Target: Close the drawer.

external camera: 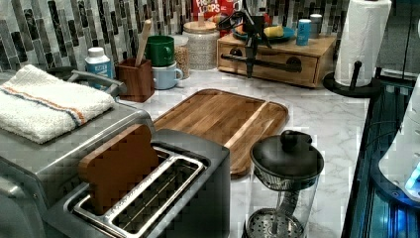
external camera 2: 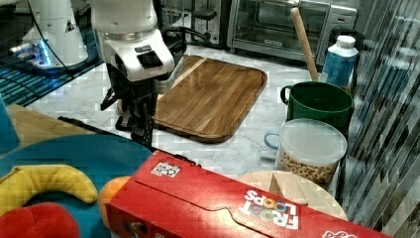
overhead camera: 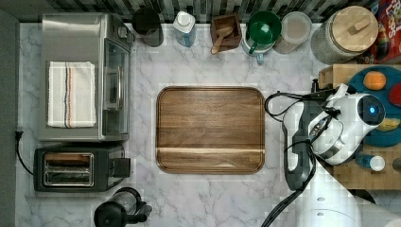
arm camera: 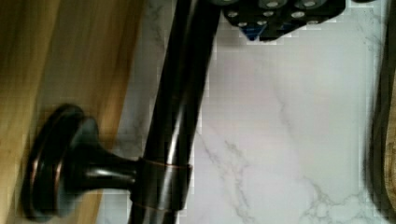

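Left view puts the shallow light bamboo-coloured wooden drawer (external camera: 270, 62) at the back of the white marble counter (external camera: 317, 116), under a wooden box top that carries a teal plate (external camera: 287, 33) with a yellow banana (external camera: 274, 30) and a small blue can (external camera: 303, 31). Its front panel bears a long black bar handle (external camera: 277, 63) on round mounts. The dark tool (external camera: 251, 67) hangs down right in front of that panel, its fingers crossing the bar near the middle; whether they are pinched on the bar or spread apart I cannot tell.

Wrist view, close up, shows the black bar handle (arm camera: 180, 107) with one flared round mount (arm camera: 60, 163) fixed to the pale wood front (arm camera: 46, 70), and marble counter beside it.

Right view shows the white arm (external camera 2: 131, 34) reaching down with the tool (external camera 2: 143, 131) low at the box's edge, the dark walnut cutting board (external camera 2: 210, 96) with rounded corners lying flat on the counter just beyond it. A red cereal box (external camera 2: 218, 203) fills the foreground.

Top view has the cutting board (overhead camera: 210, 130) in the middle of the counter, the white arm (overhead camera: 345, 123) at the top view's right over the box, and a silver toaster oven (overhead camera: 85, 75) at the top view's left.
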{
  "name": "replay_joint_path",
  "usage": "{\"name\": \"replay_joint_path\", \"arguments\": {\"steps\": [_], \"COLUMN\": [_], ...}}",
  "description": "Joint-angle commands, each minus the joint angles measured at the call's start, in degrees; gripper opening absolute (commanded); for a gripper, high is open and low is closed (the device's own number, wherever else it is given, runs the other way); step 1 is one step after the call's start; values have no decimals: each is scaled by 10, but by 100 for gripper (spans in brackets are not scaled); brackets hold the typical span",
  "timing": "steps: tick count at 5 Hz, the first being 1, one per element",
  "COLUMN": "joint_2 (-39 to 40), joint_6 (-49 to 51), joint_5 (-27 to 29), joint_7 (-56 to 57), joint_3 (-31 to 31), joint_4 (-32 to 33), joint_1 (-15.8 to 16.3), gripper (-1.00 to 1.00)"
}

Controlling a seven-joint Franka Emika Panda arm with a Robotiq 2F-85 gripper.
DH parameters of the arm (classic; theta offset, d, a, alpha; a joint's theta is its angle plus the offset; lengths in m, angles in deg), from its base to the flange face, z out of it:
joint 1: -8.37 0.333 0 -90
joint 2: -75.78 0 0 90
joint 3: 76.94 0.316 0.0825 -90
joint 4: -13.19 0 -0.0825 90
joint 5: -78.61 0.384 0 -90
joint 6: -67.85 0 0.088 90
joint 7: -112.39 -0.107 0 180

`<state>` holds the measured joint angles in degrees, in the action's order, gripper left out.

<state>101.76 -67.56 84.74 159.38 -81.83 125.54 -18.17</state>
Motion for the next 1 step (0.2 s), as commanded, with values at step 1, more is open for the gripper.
{"name": "replay_joint_path", "arguments": {"steps": [1], "joint_2": [12], "joint_6": [-55], "joint_5": [-16], "joint_7": [24], "joint_3": [-52], "joint_4": [-107], "joint_1": [-54], "gripper": [-100]}}
